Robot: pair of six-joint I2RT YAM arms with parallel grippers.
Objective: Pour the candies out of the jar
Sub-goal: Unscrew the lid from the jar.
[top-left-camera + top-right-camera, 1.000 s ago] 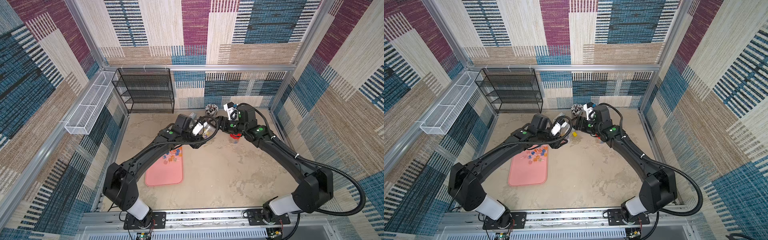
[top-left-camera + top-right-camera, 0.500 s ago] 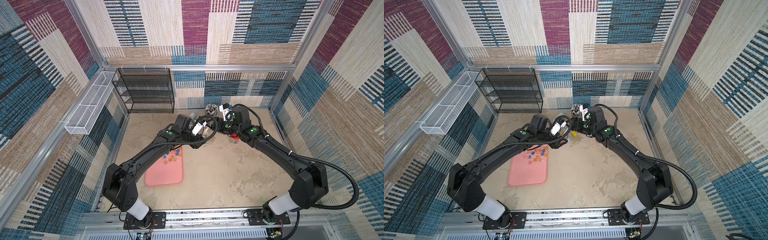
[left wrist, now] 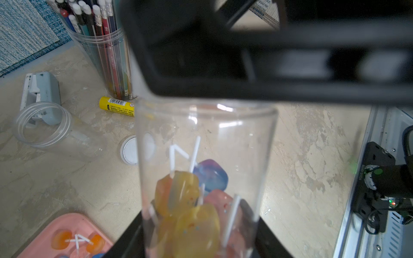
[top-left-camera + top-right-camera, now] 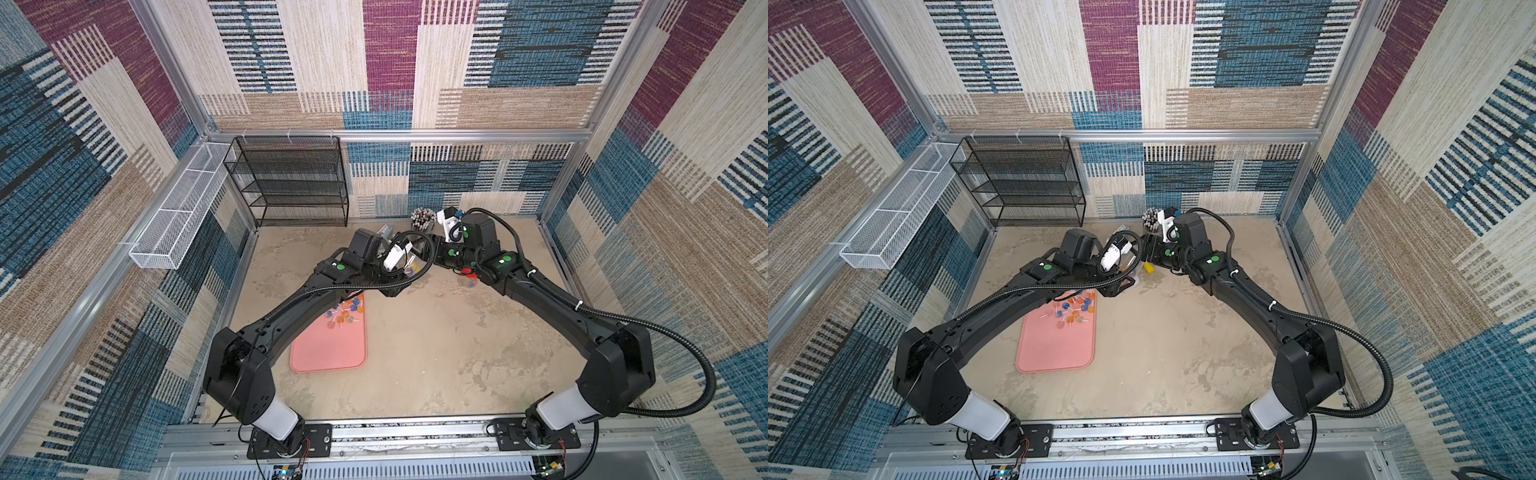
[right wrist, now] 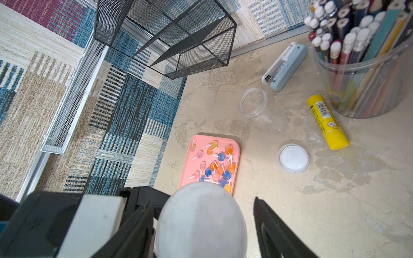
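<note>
My left gripper (image 3: 199, 241) is shut on a clear jar (image 3: 205, 156), low on its body. Orange, blue and pink candies (image 3: 190, 212) on white sticks lie inside. In both top views the jar sits between the two wrists, left gripper (image 4: 405, 270) (image 4: 1128, 266) facing right gripper (image 4: 436, 257) (image 4: 1151, 252). The right gripper (image 5: 202, 201) stands open around the jar's grey-white lid (image 5: 201, 223). One finger is close against the lid and the other finger (image 5: 266, 219) stands a little off it. More candies (image 5: 218, 169) (image 4: 347, 311) lie on the pink tray (image 5: 192, 160) (image 4: 328, 349).
An empty clear jar (image 5: 253, 105) stands upright beside a loose white lid (image 5: 293, 158). A yellow glue stick (image 5: 327, 121), a blue-grey stapler (image 5: 285, 66) and a cup of pencils (image 5: 362, 67) crowd the back. A black mesh shelf (image 4: 291, 183) and white wire basket (image 4: 178, 208) stand back left.
The right arm has shifted slightly left, bringing its gripper onto the jar's top. The left arm and the jar have stayed in place.
</note>
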